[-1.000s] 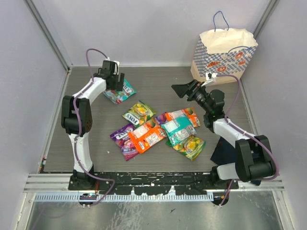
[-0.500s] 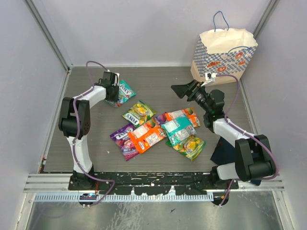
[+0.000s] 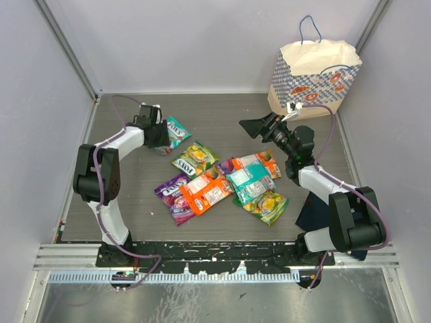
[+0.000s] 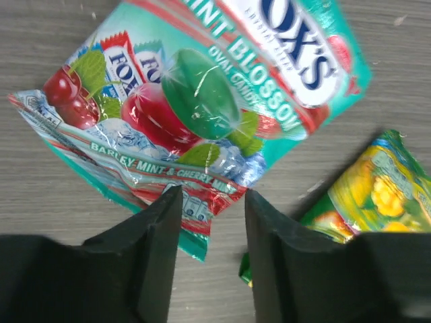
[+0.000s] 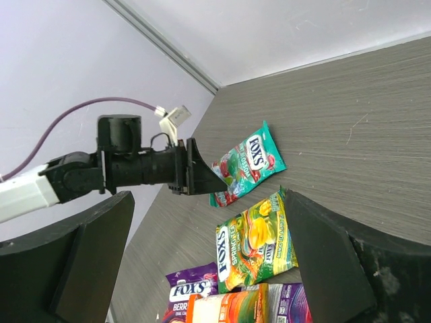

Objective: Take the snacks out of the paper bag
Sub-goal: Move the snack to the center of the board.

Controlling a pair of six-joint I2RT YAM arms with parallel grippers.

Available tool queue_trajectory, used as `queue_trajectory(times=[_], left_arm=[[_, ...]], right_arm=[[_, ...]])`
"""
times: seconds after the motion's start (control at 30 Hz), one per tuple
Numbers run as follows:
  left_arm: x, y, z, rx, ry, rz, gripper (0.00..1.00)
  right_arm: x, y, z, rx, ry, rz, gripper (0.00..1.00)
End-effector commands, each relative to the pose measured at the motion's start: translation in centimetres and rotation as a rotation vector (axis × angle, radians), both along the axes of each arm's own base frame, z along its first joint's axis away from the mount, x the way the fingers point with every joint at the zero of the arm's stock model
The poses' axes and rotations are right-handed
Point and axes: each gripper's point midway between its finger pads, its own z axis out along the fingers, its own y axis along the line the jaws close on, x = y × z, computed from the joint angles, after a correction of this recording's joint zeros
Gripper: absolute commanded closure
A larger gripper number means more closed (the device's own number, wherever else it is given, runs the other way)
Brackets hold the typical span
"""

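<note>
1. Looks close to done: about eight snacks (image 3: 225,185) lying flat on the table (image 3: 141,202), all outside the paper bag (image 3: 313,70).
2. Finds the paper bag upright, mouth up, nothing poking out. Cannot tell from any view whether a packet remains inside, so probably leaves only a check of the bag.
3. Places the main heap in front of the paper bag and to its left. Places one teal packet (image 3: 174,131) apart, far to the bag's left, with a green-yellow packet (image 3: 195,158) between it and the heap.
4. Puts the left gripper (image 3: 158,133) at the teal packet's edge farthest from the bag, jaws drawn close with a narrow gap. Cannot tell whether pinching that edge or merely poised over it.
5. Puts the right gripper (image 3: 254,126) just in front of the bag and to its left, spread wide, grasping nothing.
6. Shows only in the left wrist view: the teal packet (image 4: 222,87) close up, its sealed edge lined up with the gap of the left gripper (image 4: 207,195), and a corner of the green-yellow packet (image 4: 377,195) alongside. No bag there.
7. Shows only in the right wrist view: the left gripper (image 5: 205,182) side-on, low beside the teal packet (image 5: 249,165). No bag there either.
8. Shows only from overhead: the bag, the whole heap, and a dark cloth (image 3: 313,212) well in front of the bag.
</note>
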Motion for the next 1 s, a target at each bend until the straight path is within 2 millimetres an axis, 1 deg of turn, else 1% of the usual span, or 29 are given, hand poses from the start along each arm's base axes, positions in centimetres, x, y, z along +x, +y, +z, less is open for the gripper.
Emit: queue_trajectory(times=[0.0, 0.03, 0.1, 0.23, 0.3, 0.37, 0.43, 0.47, 0.57, 0.63, 0.7, 0.77, 0.9, 0.97], left_arm=[[2.4, -0.4, 9.5, -0.008, -0.249, -0.065, 0.31], [2.8, -0.1, 10.3, 0.025, -0.274, -0.084, 0.19], [3.7, 0.3, 10.6, 0.106, -0.274, -0.153, 0.02], [4.6, 0.1, 8.5, 0.202, -0.188, -0.330, 0.02], [5.0, -1.0, 7.3, 0.209, -0.194, -0.448, 0.02], [5.2, -1.7, 6.0, 0.221, -0.189, -0.517, 0.02], [5.3, -2.0, 4.9, 0.235, -0.156, -0.565, 0.02], [5.7, -2.0, 5.0, 0.241, -0.151, -0.580, 0.02], [6.1, -2.3, 3.9, 0.248, -0.115, -0.630, 0.02], [5.9, -2.8, 3.2, 0.226, -0.091, -0.667, 0.02], [6.1, -2.8, 2.9, 0.238, -0.090, -0.672, 0.02], [6.6, -1.8, 2.4, 0.282, -0.083, -0.632, 0.02], [8.9, 2.1, 1.0, 0.437, -0.026, -0.453, 0.02], [9.8, 4.0, -0.1, 0.473, 0.012, -0.363, 0.02]], right_arm=[[-0.2, 0.1, 3.5, 0.022, -0.103, 0.016, 0.01], [-0.2, 0.1, 3.6, 0.026, -0.105, 0.018, 0.01], [-0.3, 0.2, 3.8, 0.034, -0.111, 0.025, 0.01], [-0.2, 0.4, 4.2, 0.045, -0.111, 0.040, 0.01], [-0.2, 0.5, 4.4, 0.058, -0.112, 0.044, 0.01], [-0.2, 0.6, 4.7, 0.077, -0.113, 0.052, 0.01], [-0.2, 0.8, 4.6, 0.087, -0.108, 0.064, 0.01], [-0.2, 0.8, 4.5, 0.088, -0.105, 0.068, 0.01], [-0.2, 0.8, 4.4, 0.089, -0.101, 0.066, 0.01], [-0.1, 0.8, 4.3, 0.088, -0.099, 0.066, 0.01], [0.0, 0.8, 4.3, 0.090, -0.096, 0.064, 0.01], [0.1, 0.9, 4.3, 0.095, -0.095, 0.069, 0.01], [0.3, 1.0, 4.2, 0.103, -0.087, 0.071, 0.01], [0.4, 1.0, 4.2, 0.111, -0.083, 0.070, 0.01]])
